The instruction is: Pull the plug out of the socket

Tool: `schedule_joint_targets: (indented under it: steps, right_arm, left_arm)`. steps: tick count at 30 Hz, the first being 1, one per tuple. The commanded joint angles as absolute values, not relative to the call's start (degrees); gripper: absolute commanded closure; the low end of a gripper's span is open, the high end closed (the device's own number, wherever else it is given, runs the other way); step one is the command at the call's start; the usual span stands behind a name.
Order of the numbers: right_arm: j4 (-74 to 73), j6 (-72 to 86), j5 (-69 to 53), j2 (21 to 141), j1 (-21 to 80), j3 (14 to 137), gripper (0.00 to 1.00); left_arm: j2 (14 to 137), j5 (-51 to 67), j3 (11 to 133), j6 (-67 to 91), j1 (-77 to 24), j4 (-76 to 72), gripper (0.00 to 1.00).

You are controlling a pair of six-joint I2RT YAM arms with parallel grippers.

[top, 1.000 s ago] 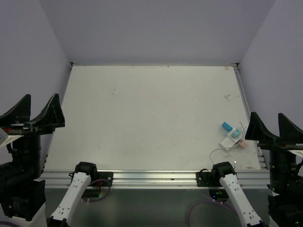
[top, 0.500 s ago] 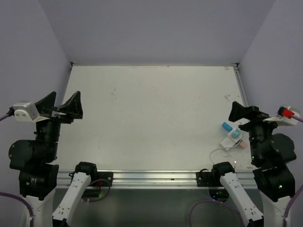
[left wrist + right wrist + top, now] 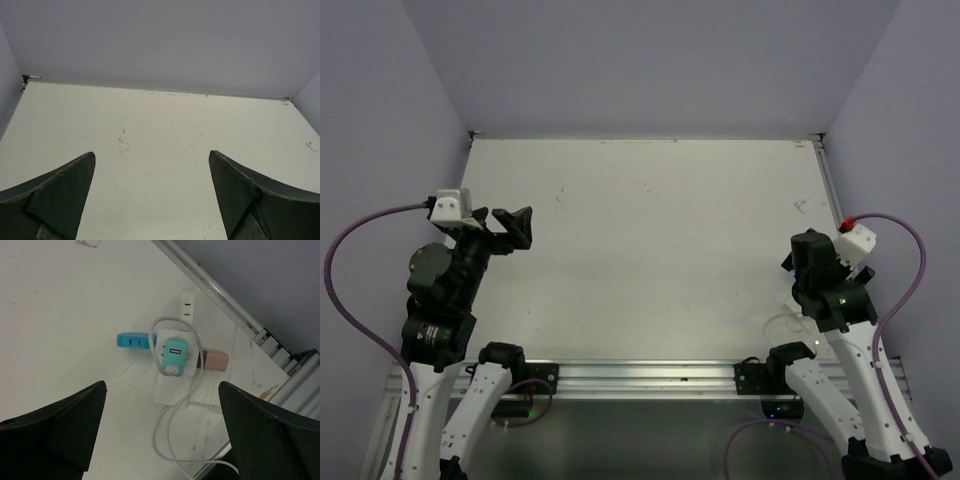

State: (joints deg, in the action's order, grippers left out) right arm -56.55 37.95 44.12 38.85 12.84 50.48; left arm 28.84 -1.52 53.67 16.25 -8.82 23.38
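Lying on the white worktop (image 3: 60,315), the one white socket (image 3: 169,387) sits at the centre of the right wrist view, near the metal edge rail (image 3: 225,295) that crosses the upper right of the frame. Three coloured plugs are with it. One teal USB plug (image 3: 173,354) is seated on its upward face, one blue plug (image 3: 131,340) juts out at its left side, and one pink plug (image 3: 216,360) juts out at its right. A single white two-slot piece (image 3: 187,304) lies just above the socket; whether the two are joined cannot be told. One thin white cable (image 3: 167,440) loops around the teal plug and trails toward the bottom of the frame.

The right fingers (image 3: 55,425) are spread wide and hold nothing, with the socket showing in the gap between them. The left fingers (image 3: 55,190) are also spread wide and empty, facing bare worktop. In the top view the right arm (image 3: 830,290) covers the socket's spot at the right edge, and the left arm (image 3: 450,280) stands at the left edge.
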Motion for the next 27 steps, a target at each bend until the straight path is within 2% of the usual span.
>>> schedule_joint_targets:
  steps: [1, 18, 27]
  right_arm:
    - [-58.1, 44.47, 51.68, 40.68, 13.01, 47.56, 0.01]
    - [-46.94, 46.76, 48.52, 48.6, 6.42, 38.15, 0.01]
    - [-42.1, 47.29, 46.76, 53.17, 2.73, 35.34, 0.02]
  left_arm:
    - [28.39, -0.35, 50.55, 13.98, -9.14, 22.86, 0.0]
    - [23.29, -0.35, 33.41, 13.54, -10.9, 16.53, 0.0]
    - [23.03, -0.53, 32.96, 12.57, -11.95, 15.38, 0.0]
